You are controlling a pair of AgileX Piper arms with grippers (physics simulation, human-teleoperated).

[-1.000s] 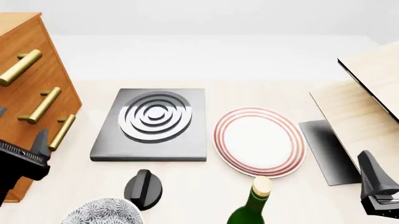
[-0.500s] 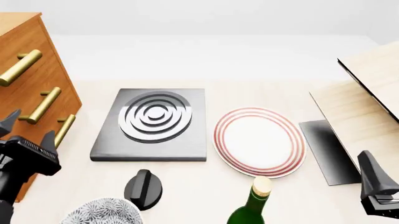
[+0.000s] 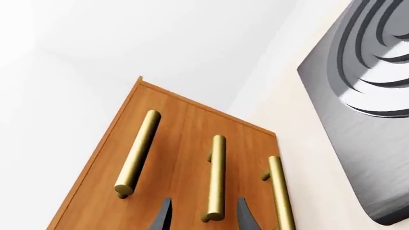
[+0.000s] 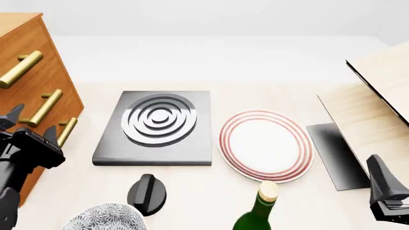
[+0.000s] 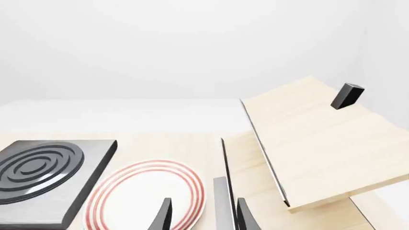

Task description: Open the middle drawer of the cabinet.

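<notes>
The cabinet (image 4: pixel 35 34) stands at the table's left edge, its three drawer fronts flush. The middle drawer (image 4: pixel 67 96) carries a brass bar handle (image 4: pixel 43 108), between the top handle (image 4: pixel 19 69) and the lowest handle (image 4: pixel 64 135). My left gripper (image 4: pixel 30 123) is open, its two fingers on either side of the near end of the middle handle. In the left wrist view that handle (image 3: pixel 216 177) ends between the fingertips of the left gripper (image 3: pixel 204 218); I see no contact. My right gripper (image 4: pixel 383 188) is open and empty at the front right, also in its wrist view (image 5: pixel 203 218).
A grey slab with concentric rings (image 4: pixel 160 125) lies right of the cabinet. A red-rimmed plate (image 4: pixel 265 146), a green bottle (image 4: pixel 259 213), a black knob (image 4: pixel 147 192) and a patterned bowl (image 4: pixel 105 219) sit nearer. Pale wood boards (image 4: pixel 377 112) stand at the right.
My left gripper has risen from the front left corner and moved in toward the cabinet, so its fingers now flank the middle handle's end. The right arm has not moved.
</notes>
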